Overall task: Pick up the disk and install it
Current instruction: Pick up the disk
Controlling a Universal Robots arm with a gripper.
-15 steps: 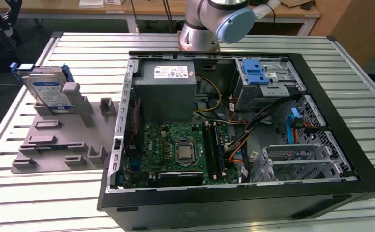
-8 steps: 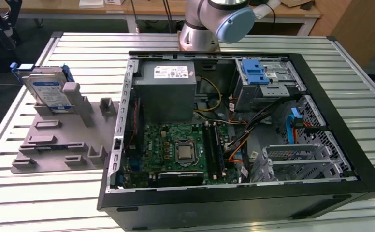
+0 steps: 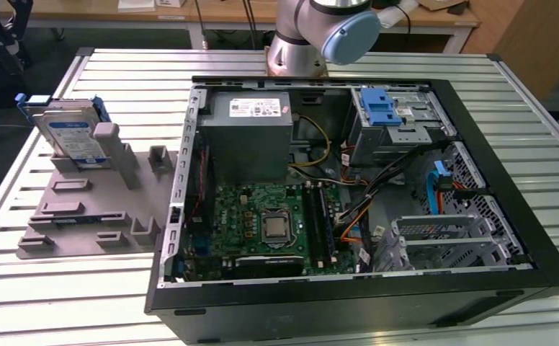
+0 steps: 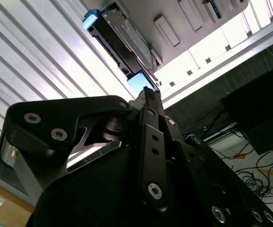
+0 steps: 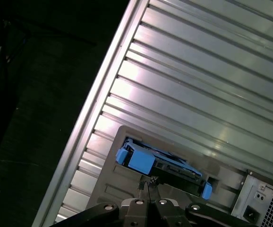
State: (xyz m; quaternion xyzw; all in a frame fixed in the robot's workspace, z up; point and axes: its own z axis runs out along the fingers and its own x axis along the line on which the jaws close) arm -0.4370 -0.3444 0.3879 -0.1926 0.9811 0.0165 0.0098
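Disk (image 5: pixel 160 161) just beyond gripper (image 5: pixel 146 182), fingers (image 4: pixel 148 101) pressed together, clasping nothing. Stands on edge in grey holder (image 3: pixel 97 202), lower edge sunk out of sight in the slot. Further off, slatted table (image 3: pixel 29 288), then open computer case (image 3: pixel 510 288) at the exterior view's right. Arm (image 3: pixel 318 29) cut off above.

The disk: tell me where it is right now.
The disk stands on edge at the exterior view's left, slotted into the grey holder on the slatted table, beside the open computer case.

Disk's (image 3: pixel 72 135) lower edge behind grey holder (image 3: pixel 87 210)
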